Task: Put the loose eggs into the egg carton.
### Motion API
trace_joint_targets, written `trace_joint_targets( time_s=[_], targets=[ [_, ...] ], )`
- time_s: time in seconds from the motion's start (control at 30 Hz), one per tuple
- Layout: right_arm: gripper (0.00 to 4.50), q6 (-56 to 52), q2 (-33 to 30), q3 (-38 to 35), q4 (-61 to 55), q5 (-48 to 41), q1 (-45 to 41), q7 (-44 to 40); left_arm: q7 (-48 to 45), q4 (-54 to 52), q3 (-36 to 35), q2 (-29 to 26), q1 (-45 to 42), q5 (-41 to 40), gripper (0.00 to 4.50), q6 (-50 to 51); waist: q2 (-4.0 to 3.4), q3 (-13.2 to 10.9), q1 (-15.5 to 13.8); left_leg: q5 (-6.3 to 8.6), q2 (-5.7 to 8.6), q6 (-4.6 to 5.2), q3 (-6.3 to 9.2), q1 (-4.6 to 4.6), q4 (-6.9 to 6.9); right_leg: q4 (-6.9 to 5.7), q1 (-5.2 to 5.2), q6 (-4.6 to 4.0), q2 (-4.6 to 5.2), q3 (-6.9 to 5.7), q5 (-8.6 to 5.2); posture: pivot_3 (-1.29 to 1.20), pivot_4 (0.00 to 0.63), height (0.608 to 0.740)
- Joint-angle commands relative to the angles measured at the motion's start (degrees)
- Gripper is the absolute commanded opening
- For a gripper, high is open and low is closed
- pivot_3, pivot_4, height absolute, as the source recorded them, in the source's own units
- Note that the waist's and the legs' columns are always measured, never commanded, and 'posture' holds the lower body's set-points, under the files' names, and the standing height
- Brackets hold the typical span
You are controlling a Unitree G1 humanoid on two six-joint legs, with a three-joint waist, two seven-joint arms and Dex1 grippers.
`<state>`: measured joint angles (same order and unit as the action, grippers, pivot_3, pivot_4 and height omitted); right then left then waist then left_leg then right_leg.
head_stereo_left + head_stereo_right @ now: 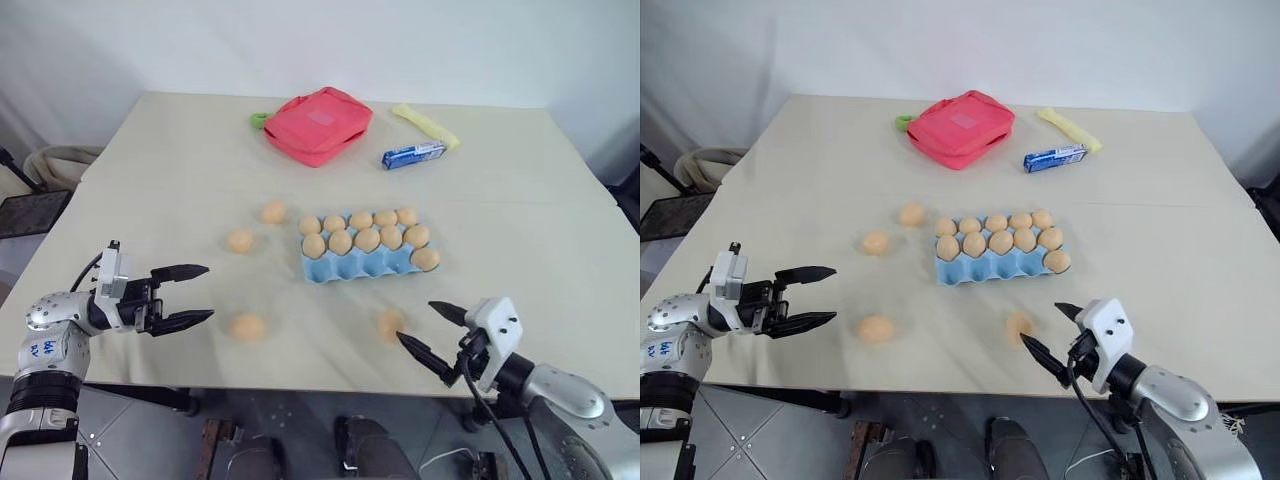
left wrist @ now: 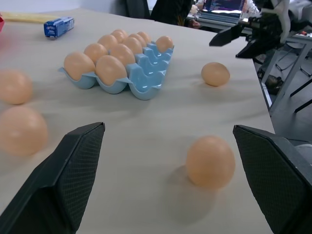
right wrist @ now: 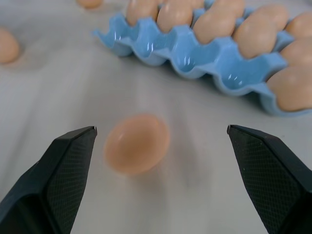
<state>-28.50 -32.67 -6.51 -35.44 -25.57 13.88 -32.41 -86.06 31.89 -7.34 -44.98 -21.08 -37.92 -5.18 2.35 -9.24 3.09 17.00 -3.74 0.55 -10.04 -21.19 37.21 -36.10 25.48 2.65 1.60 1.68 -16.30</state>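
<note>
From the head camera, nearest are two black two-fingered grippers at the table's near edge. The right gripper (image 1: 434, 338) has its fingers spread and empty, angled toward a smooth tan-orange loose egg (image 1: 389, 324) just beside it, probably lining up a pick. The left gripper (image 1: 186, 297) is likewise spread, facing another egg (image 1: 247, 327). Two more eggs (image 1: 240, 241) lie left of the light-blue moulded egg carton (image 1: 362, 265), whose near row is mostly unfilled. Far off sit a red fabric pouch (image 1: 317, 123) and a blue wrapped bar (image 1: 413, 155); its print is unreadable.

The left wrist camera frames its egg (image 2: 210, 162) between spread fingers.

The right wrist camera does the same (image 3: 137, 144), the carton (image 3: 195, 51) beyond.
</note>
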Motion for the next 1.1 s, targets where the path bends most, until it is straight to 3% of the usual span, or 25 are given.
trace_joint_targets(
  time_s=[0.03,0.4,0.7,0.8,0.97,1.1],
  targets=[
    [4.5,1.9,1.34,1.98,0.58,1.1,-1.7,0.11,-6.44,-1.9,0.24,-0.63,0.3,-1.77,4.49,-0.6,0.01,0.0,0.03,0.0,-0.01,0.0,0.0,-0.01,0.0,0.0,0.0,0.0,0.0,-0.01,0.0,0.0,0.15,0.74],
    [4.5,1.86,3.19,8.87,6.36,6.41,-8.56,0.35,-6.44,-2.6,0.05,0.08,0.6,-1.55,4.49,-0.3,0.01,0.0,0.01,0.0,-0.01,0.0,0.01,-0.02,0.0,0.01,0.0,0.03,-0.02,-0.02,0.01,0.0,0.15,0.74],
    [4.5,-0.12,2.15,8.81,7.06,6.68,-8.65,-0.29,-6.44,-2.92,-0.68,0.99,0.6,-0.88,4.49,-0.4,0.01,0.0,0.01,0.02,-0.02,-0.02,0.01,-0.03,0.01,0.01,0.01,0.1,-0.02,-0.03,0.06,0.0,0.15,0.74],
    [3.87,-0.45,1.77,8.92,7.06,7.16,-8.62,-0.21,-6.44,-2.82,-0.89,1.46,0.39,-0.61,4.5,-0.59,0.01,0.0,0.03,0.01,-0.03,-0.02,0.01,-0.02,0.0,0.0,0.01,0.1,-0.04,-0.03,0.06,0.0,0.15,0.74],
    [2.2,-0.37,1.1,8.23,6.11,6.89,-8.51,-0.23,-6.43,-2.29,-0.89,2.07,-0.1,-0.12,4.5,-0.95,0.01,0.0,0.01,0.01,-0.02,-0.02,0.01,-0.03,0.0,0.01,0.01,0.1,-0.03,-0.03,0.06,0.0,0.15,0.74],
    [1.71,-0.42,0.21,6.64,4.45,5.76,-10.03,-0.81,-6.44,-1.73,-0.84,2.59,-0.77,0.25,4.5,-1.09,0.01,0.0,0.02,0.01,-0.02,-0.02,0.01,-0.03,0.01,0.01,0.01,0.11,-0.03,-0.03,0.06,0.0,0.15,0.74]
  ],
)
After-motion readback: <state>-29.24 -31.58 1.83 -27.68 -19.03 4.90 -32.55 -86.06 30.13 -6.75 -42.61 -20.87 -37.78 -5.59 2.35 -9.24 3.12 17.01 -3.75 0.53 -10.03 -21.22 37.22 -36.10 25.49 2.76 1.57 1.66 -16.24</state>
